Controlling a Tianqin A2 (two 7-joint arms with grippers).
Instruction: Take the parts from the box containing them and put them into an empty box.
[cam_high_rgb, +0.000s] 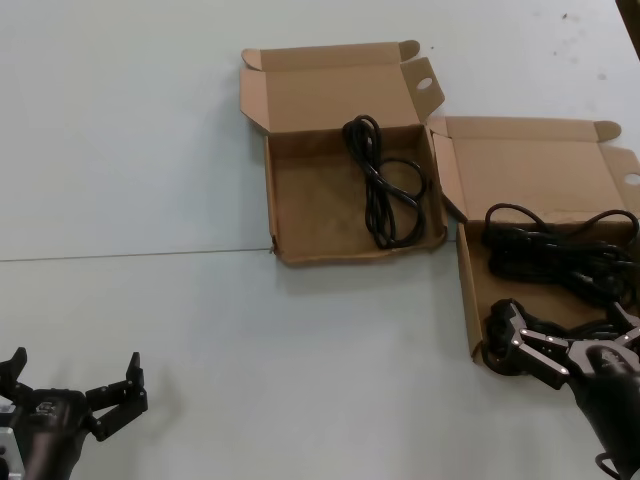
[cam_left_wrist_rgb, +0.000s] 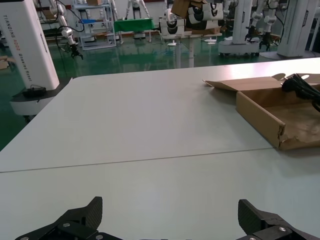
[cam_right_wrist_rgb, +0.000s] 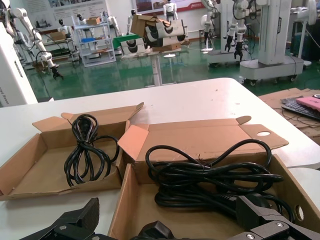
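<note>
The box containing the parts (cam_high_rgb: 468, 290) lies at the right with its lid folded back. It holds a heap of black coiled cables (cam_high_rgb: 560, 255), also seen close in the right wrist view (cam_right_wrist_rgb: 210, 180). My right gripper (cam_high_rgb: 565, 332) hovers open over that box's near edge. In its own view the gripper (cam_right_wrist_rgb: 170, 220) has a black plug (cam_right_wrist_rgb: 155, 232) lying low between its wide-spread fingers. The other box (cam_high_rgb: 315, 200), with a wavy front wall, sits mid-table and holds one coiled cable (cam_high_rgb: 385, 185). My left gripper (cam_high_rgb: 75, 395) rests open at the near left over bare table.
The two boxes touch at a corner, and the right box's side flap (cam_high_rgb: 447, 175) leans toward the middle box. A seam in the white table (cam_high_rgb: 130, 255) runs across it. In the left wrist view the middle box's wall (cam_left_wrist_rgb: 257, 117) is far off.
</note>
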